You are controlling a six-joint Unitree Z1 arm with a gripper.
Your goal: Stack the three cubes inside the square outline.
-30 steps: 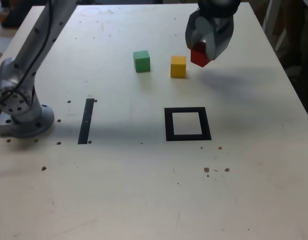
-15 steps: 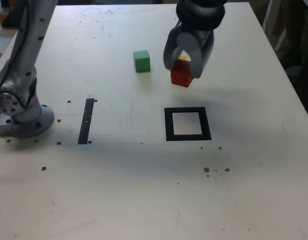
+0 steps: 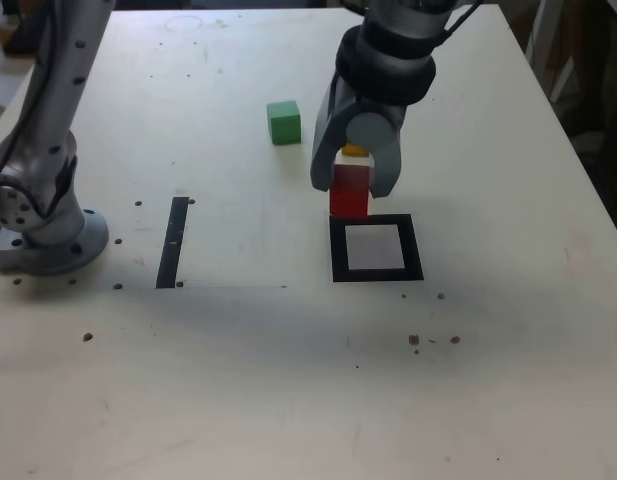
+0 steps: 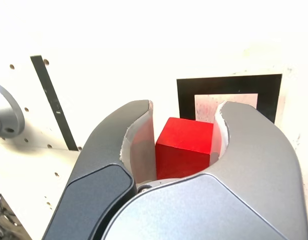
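On the far left of the exterior view stands the arm's grey base (image 3: pixel 43 235), bolted to the pale table (image 3: pixel 288 380), and just to its right lies a straight strip of black tape (image 3: pixel 172 242) that has not budged. Further along, in the upper middle of the frame, the green cube (image 3: pixel 283 122) sits where it sat a second ago. The change is in the centre: the gripper (image 3: pixel 350 190) has swung in from the upper right of the frame, over the yellow cube, and now hangs just above the far edge of the square outline (image 3: pixel 336 250), its fingers clamped on the red cube (image 3: pixel 349 191). In the wrist view the red cube (image 4: pixel 183 145) is pinched squarely between the two curved jaws, with the square outline (image 4: pixel 186 97) showing just beyond it. The yellow cube (image 3: pixel 355 151) is nearly hidden behind the gripper; only a sliver of it peeps out above the red one. I would say the carry is almost done, and the red cube needs a little more travel toward the pale centre before it can be set down as the bottom of the stack. The tabletop is scuffed and dotted with small holes; dim clutter lines the frame's right edge.
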